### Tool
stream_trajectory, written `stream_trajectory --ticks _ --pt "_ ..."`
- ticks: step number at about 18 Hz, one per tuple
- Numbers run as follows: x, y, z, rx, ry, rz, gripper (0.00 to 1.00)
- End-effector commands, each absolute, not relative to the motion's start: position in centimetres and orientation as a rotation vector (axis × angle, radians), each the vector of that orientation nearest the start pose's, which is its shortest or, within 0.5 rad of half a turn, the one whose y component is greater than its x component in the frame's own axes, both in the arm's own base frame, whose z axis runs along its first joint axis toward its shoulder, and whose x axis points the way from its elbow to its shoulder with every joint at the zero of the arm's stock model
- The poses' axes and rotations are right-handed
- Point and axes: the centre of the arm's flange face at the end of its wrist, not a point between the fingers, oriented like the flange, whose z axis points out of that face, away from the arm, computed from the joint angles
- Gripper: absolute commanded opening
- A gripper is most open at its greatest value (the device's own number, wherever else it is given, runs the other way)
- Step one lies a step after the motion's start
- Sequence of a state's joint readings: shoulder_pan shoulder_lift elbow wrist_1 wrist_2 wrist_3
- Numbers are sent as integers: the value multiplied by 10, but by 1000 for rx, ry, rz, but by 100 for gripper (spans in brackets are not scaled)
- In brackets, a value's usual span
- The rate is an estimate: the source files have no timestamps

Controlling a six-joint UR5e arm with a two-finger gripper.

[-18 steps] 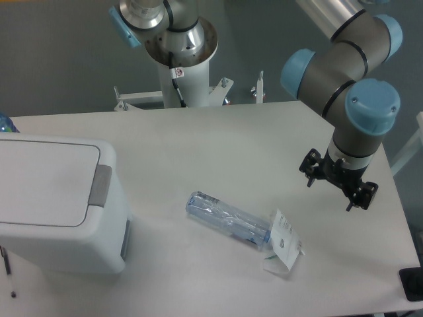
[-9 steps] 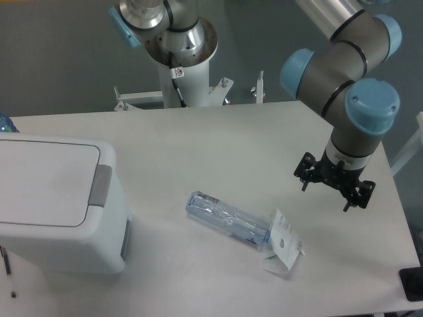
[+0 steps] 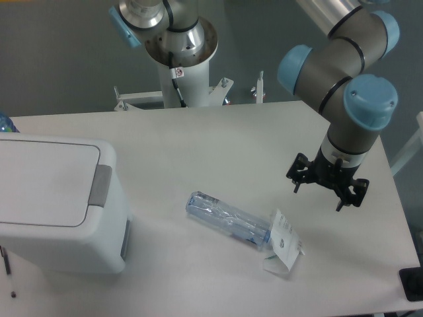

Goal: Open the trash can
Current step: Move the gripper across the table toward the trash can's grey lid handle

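The trash can (image 3: 56, 205) is a boxy white bin at the left of the table, its flat lid lying shut and level. A grey push-button strip (image 3: 101, 185) runs along the lid's right edge. My gripper (image 3: 318, 198) hangs far off at the right side of the table, well apart from the bin. Its two black fingers stand spread, with nothing between them.
A crushed clear bottle (image 3: 228, 220) with a blue tint lies between the bin and my gripper, a white label (image 3: 285, 246) at its right end. The robot's white base post (image 3: 182, 63) stands at the back. The table's right edge runs close beside my gripper.
My gripper has drifted a little to the left and slightly down toward the table middle. The bin and the bottle have not moved.
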State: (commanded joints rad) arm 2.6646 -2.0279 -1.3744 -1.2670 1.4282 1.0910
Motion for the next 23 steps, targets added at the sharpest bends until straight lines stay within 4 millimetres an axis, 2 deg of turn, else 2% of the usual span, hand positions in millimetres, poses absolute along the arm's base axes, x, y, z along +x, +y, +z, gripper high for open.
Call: stream_trajectory --ticks 5,10,12,17,23 --pt "-509 461 353 -2977 -163 -75 100" --pt "-475 482 380 -3000 -233 -150 100" --pt "-458 503 400 -2983 -296 -181 100" --pt "-428 527 440 -2944 -423 -188 100" --pt "-399 548 458 -2909 -462 -222 100"
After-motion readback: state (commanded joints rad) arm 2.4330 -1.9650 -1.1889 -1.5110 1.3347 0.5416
